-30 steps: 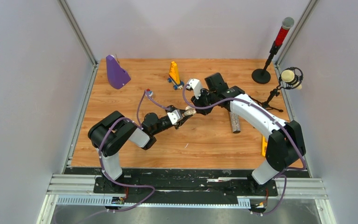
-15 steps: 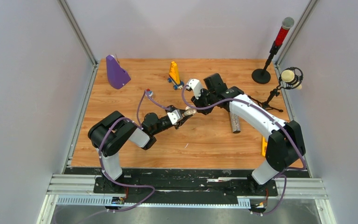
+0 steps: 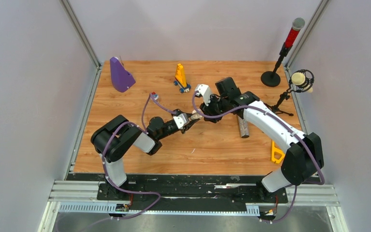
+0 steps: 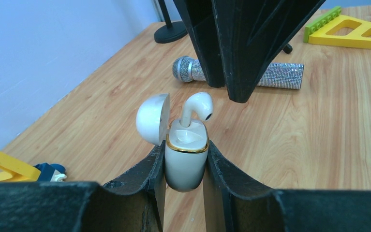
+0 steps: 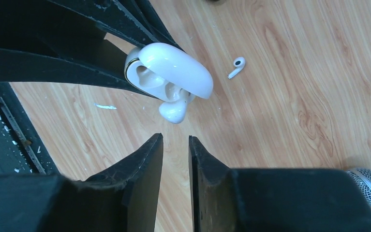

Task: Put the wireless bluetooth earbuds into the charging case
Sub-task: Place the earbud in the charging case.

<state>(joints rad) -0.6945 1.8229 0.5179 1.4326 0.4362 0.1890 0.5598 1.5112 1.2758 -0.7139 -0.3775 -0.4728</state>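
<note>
Left claw is clamped on the case, fingers on its two flat sides, lower body sunk between them, mouth clear of the tips. Lid is swung open to one side of the mouth. Right claw is narrow, with a thin gap and nothing in it. Its tips hang just off the case mouth and touch nothing.

One white bud stands in the case well. Its stem is down inside, its head is proud of the gold rim, and it is not seated flush, as far as I can judge. A second bud lies loose on the table, beyond the case as seen from the right claw and well apart from it.

Step, as I judge it: finish seating the first bud.
- Left claw should hold the case as is and not re-grip.
- Right claw should close its tips and press the bud head straight down the well, not sideways.
- Come in on the side away from the lid so the lid is not knocked shut.
- Push lightly. The case is smooth and rounded and could slip between the left fingers.

Orientation: the case's long axis runs out along the left fingers, mouth facing away from the left palm and toward the right tips. The bud's long axis is its stem, nearly in line with the case axis and leaning a little away from the lid. The head nozzle points to the side away from the lid. The loose bud lies flat, stem angled down and away from its head in the right wrist view.
</note>
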